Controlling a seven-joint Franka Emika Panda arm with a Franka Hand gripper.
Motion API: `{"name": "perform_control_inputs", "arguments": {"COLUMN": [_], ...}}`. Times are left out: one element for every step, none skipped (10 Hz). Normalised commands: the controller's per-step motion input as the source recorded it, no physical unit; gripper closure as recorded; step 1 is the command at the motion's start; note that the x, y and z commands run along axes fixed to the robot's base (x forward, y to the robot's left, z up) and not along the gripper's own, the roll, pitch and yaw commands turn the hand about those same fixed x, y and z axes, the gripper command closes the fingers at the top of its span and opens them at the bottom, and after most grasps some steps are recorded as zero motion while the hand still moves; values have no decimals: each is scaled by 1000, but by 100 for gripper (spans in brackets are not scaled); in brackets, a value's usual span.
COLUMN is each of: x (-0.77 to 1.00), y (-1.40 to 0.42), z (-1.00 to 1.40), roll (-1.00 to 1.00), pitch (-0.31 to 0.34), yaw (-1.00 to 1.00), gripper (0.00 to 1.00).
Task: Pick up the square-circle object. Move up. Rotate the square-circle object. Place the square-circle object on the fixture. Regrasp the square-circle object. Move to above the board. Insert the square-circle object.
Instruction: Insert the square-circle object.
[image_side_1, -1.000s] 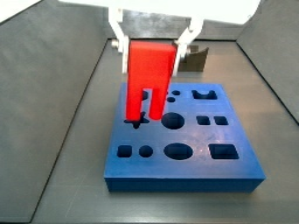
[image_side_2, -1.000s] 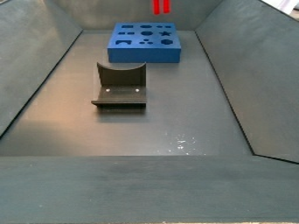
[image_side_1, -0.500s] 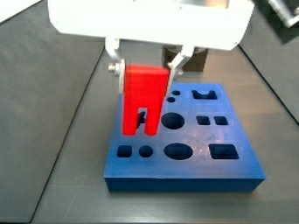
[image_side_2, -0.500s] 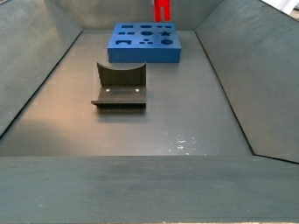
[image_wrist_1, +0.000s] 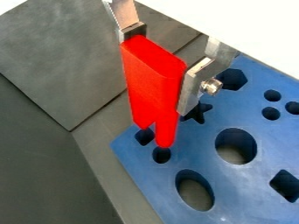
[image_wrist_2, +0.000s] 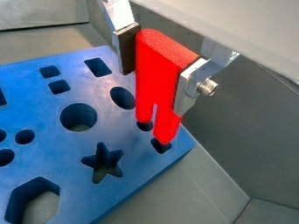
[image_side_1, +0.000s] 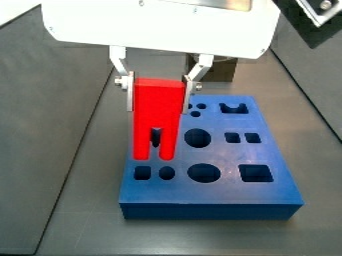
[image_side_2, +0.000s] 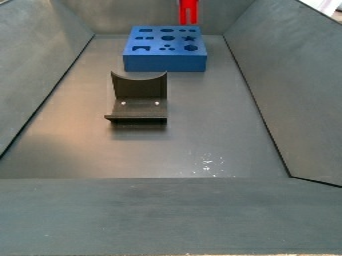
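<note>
The claw hangs over the near-left part of the board, its silver fingers clamped on the upright square-circle object. In both wrist views the red legs reach down into holes by the board's edge. The fixture sits well apart on the floor.

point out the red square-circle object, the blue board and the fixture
square-circle object (image_wrist_1: 152, 79): a wrist view, its red front face, held in the gripper (image_wrist_1: 163, 61).
board (image_side_1: 247, 152): a side view, bare blue top between holes.
fixture (image_side_2: 136, 87): a side view, its curved upright wall.
</note>
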Motion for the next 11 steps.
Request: {"name": "perform_control_inputs", "arguments": {"x": [-291, -403, -409, 0, 0, 0, 97, 83, -14, 0, 0], "y": [-334, -457, -483, -3, -23, -63, -17, -20, -6, 0, -6], "z": [0, 0, 3, 0, 0, 0, -89, -283, -154, -31, 0], "roll": [127, 361, 379, 0, 0, 14, 93, 107, 10, 0, -20], "pitch": [-210, -299, -284, -13, -7, 0, 0, -81, -97, 0, -47], "yaw": [0, 0, 11, 0, 0, 0, 197, 191, 71, 0, 0], "gripper": [100, 100, 100, 100, 100, 100, 100, 100, 100, 100, 100]}}
